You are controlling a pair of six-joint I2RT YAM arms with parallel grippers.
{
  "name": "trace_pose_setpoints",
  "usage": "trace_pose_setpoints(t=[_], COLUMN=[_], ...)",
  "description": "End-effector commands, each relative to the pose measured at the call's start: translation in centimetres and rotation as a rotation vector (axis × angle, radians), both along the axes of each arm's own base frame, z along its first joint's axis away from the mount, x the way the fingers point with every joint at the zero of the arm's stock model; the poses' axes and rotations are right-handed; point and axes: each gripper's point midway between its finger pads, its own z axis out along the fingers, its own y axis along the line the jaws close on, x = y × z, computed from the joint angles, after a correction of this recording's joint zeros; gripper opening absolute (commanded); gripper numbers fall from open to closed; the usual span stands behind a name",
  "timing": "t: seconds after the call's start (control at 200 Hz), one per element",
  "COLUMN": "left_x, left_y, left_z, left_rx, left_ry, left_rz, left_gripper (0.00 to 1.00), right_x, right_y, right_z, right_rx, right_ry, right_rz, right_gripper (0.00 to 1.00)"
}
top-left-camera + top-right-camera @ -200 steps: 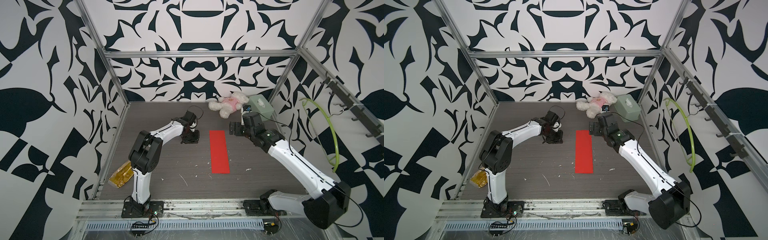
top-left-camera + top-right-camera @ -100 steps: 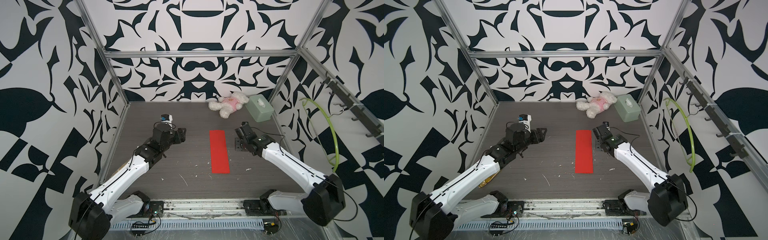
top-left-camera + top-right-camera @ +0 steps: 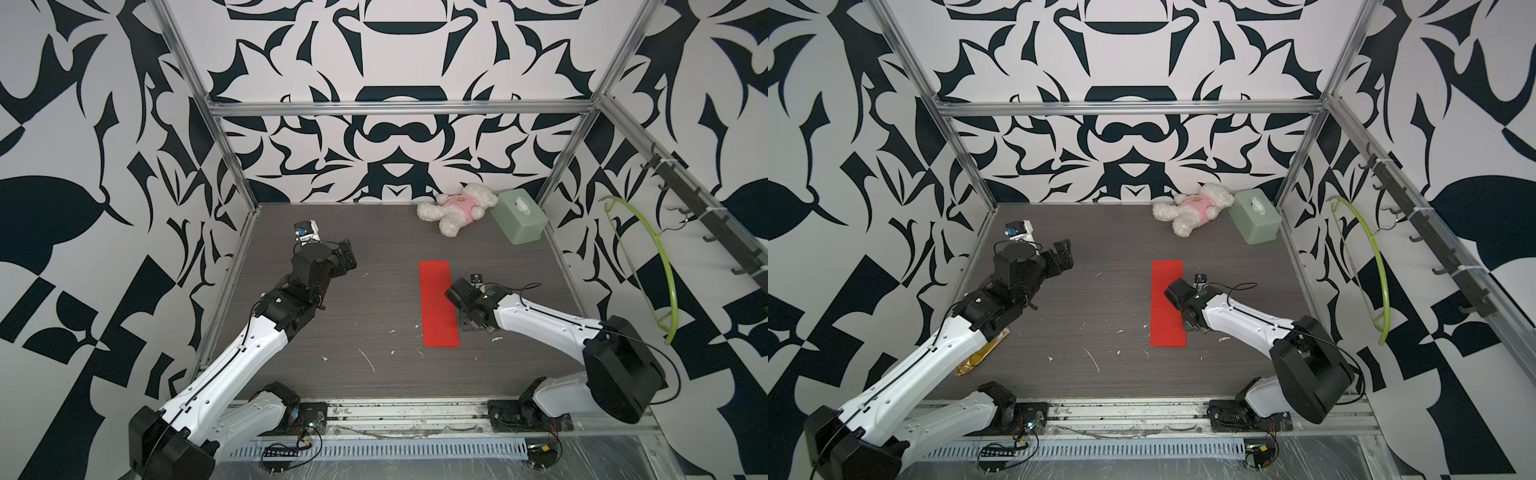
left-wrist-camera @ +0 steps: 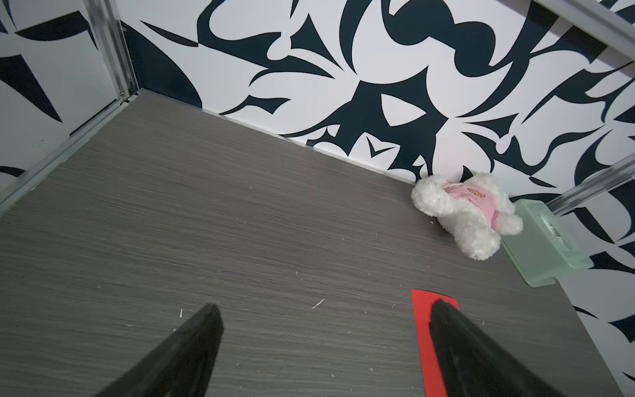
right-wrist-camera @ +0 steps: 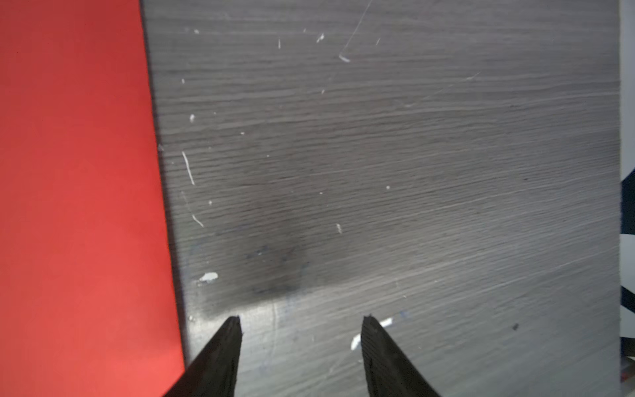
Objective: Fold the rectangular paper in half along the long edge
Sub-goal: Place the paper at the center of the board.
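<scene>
The rectangular paper [image 3: 436,299] [image 3: 1163,316] lies flat on the dark table as a long, narrow red strip running front to back. My right gripper [image 3: 473,326] [image 3: 1192,326] points down at the table just beside the strip's right long edge. In the right wrist view this gripper [image 5: 301,319] is open, with only bare table between its fingertips and the paper [image 5: 79,189] alongside. My left gripper [image 3: 347,257] [image 3: 1063,255] hovers well left of the strip. It [image 4: 326,307] is wide open and empty, and one finger hides part of the paper [image 4: 421,319].
A white plush bear [image 3: 455,208] in a pink shirt and a pale green box [image 3: 521,220] sit at the back right corner. A yellow-brown object [image 3: 982,353] lies by the left wall under my left arm. White scraps [image 3: 368,359] dot the table. Metal frame posts ring the table.
My left gripper has opened and drawn away to the left of the paper. My right gripper has moved from the strip's far end toward the front along its right edge, its jaws narrower.
</scene>
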Motion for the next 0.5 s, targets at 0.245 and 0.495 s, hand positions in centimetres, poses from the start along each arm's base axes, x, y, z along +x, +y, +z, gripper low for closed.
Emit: trace_pose_setpoints(t=[0.245, 0.495], left_x=[-1.4, -1.7], left_y=[1.9, 2.5], left_z=[3.4, 3.5], left_rx=[0.032, 0.043], left_ry=[-0.067, -0.048], left_rz=[0.025, 0.050], left_gripper=[0.99, 0.99], right_x=[0.3, -1.2], right_y=[4.5, 12.7], right_z=[-3.4, 0.1], right_rx=[0.100, 0.528], right_ry=[0.024, -0.021], right_rz=[0.072, 0.390], right_gripper=[0.60, 0.67])
